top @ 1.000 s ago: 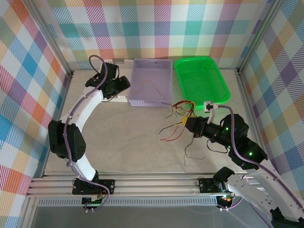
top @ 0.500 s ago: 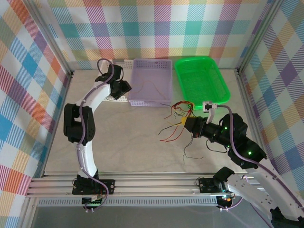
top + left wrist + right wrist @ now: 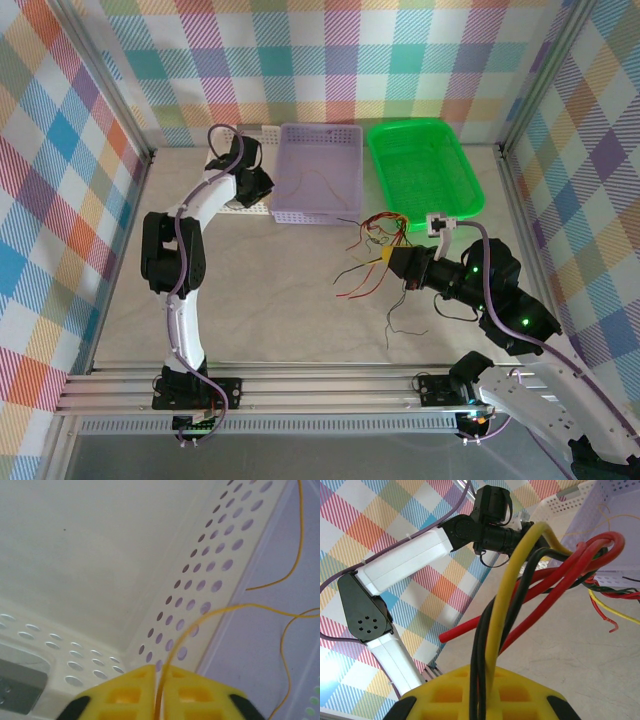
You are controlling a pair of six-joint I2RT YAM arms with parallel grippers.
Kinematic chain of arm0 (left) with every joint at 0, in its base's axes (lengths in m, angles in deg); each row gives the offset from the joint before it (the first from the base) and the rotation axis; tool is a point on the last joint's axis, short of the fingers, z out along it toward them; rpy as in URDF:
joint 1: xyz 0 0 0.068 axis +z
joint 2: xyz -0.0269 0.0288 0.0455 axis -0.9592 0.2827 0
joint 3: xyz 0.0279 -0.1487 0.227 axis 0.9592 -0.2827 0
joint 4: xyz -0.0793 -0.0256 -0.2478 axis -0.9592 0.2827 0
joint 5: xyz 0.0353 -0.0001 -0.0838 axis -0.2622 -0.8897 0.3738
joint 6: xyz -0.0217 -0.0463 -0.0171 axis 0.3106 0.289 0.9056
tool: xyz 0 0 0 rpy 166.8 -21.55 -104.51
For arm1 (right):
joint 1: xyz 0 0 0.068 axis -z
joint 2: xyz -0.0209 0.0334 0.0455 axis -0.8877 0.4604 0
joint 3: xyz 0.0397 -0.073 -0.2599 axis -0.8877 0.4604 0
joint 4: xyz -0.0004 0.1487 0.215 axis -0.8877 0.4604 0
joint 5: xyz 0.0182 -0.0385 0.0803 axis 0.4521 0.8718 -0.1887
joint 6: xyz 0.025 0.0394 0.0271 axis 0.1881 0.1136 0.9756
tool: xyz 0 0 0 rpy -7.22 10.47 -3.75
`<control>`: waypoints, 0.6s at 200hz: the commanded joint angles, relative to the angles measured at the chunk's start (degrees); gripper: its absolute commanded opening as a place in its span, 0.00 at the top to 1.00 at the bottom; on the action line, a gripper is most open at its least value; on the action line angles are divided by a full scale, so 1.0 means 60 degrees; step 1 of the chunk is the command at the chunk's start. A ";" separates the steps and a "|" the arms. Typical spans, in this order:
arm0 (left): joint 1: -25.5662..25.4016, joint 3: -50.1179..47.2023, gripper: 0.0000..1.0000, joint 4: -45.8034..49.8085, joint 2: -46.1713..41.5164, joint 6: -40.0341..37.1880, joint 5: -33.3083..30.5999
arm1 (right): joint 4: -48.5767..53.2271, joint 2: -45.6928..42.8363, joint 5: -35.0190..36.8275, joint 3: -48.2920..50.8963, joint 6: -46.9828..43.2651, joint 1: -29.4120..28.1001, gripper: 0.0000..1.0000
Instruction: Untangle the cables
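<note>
A lavender perforated basket (image 3: 335, 150) and a green mesh basket (image 3: 420, 170) stand side by side, just apart, at the far edge of the bench (image 3: 280, 300). A white perforated basket (image 3: 258, 211) adjoins the lavender basket's left side. Plaid panels (image 3: 350, 60) enclose the bench.

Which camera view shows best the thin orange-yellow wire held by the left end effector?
The left wrist view: the orange-yellow wire leaves the shut left end effector and arcs into the purple basket. The top external view shows a faint line in the basket; the right wrist view hardly resolves it.
</note>
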 commanded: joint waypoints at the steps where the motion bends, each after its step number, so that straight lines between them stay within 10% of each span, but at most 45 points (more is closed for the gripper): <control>1: 0.0083 0.0403 0.96 -0.0161 -0.0040 0.0020 0.0139 | -0.0374 -0.0076 -0.0093 0.0010 0.0002 -0.0043 1.00; 120: -0.1871 0.5110 1.00 0.2157 0.2520 -0.1085 -0.0696 | -0.0003 -0.0524 -0.0020 0.0018 -0.0049 -0.0039 1.00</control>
